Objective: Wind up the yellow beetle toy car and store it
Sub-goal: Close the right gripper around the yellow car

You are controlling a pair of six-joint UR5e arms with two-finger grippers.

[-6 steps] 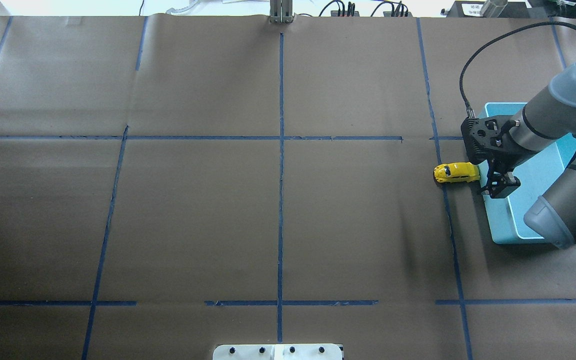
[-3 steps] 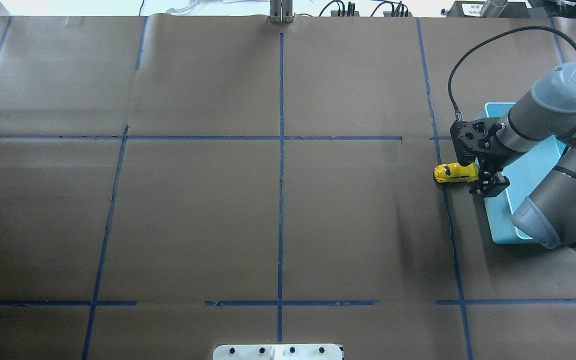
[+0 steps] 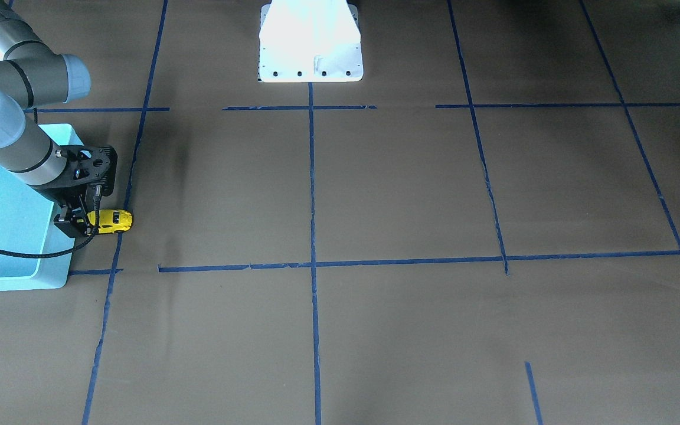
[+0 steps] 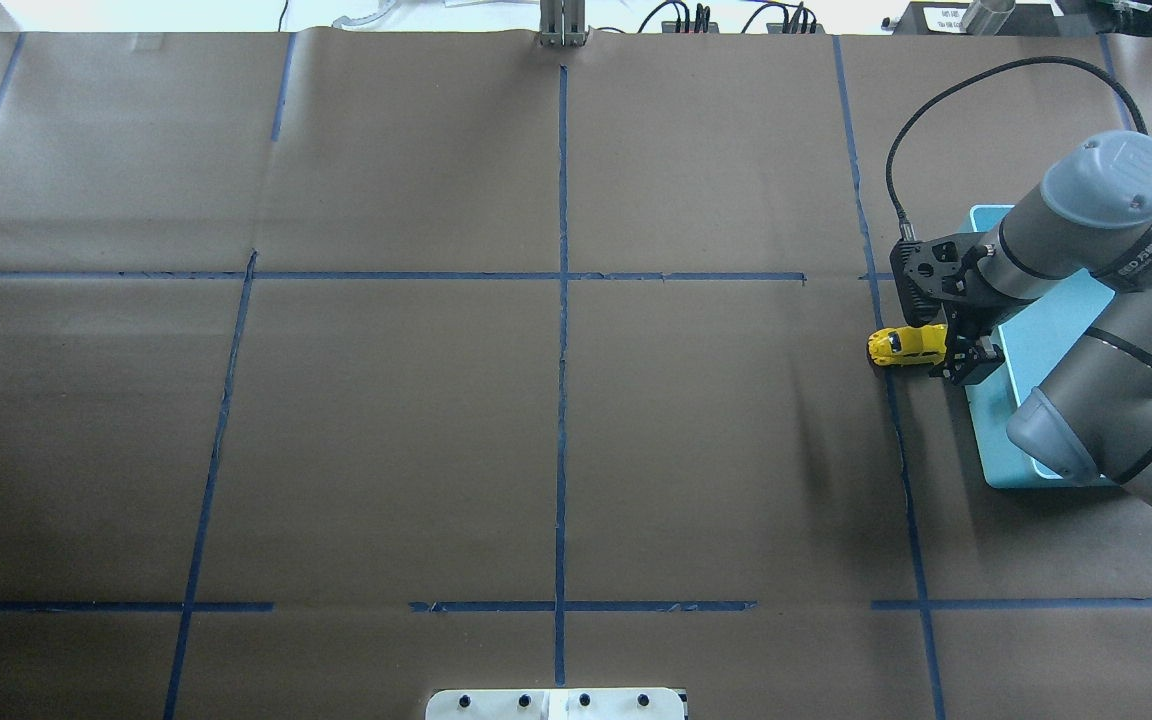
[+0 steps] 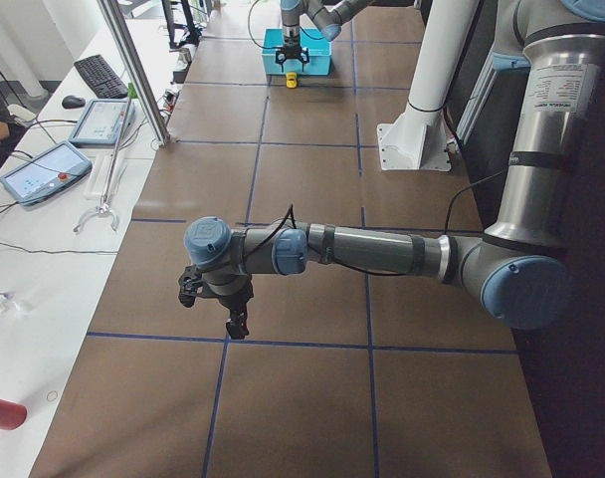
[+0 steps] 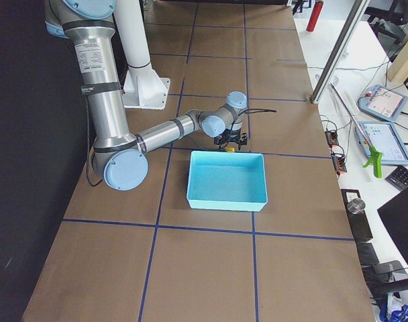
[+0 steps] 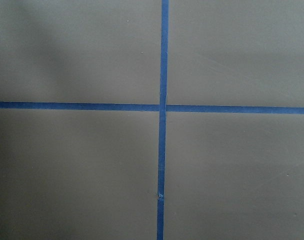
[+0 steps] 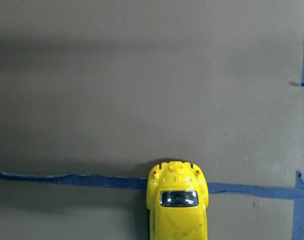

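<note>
R gripper (image 4: 961, 362) at yellow beetle toy car (image 4: 904, 344) rear; jaw state indiscernible. If closed off-centre, car could be pushed away.

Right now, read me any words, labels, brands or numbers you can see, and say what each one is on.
No text reads clearly enough to quote.
right arm: lettering by its dark band, too blurred to read.
left arm: white sticker, print too small to read.
yellow beetle toy car: no lettering shows.
</note>
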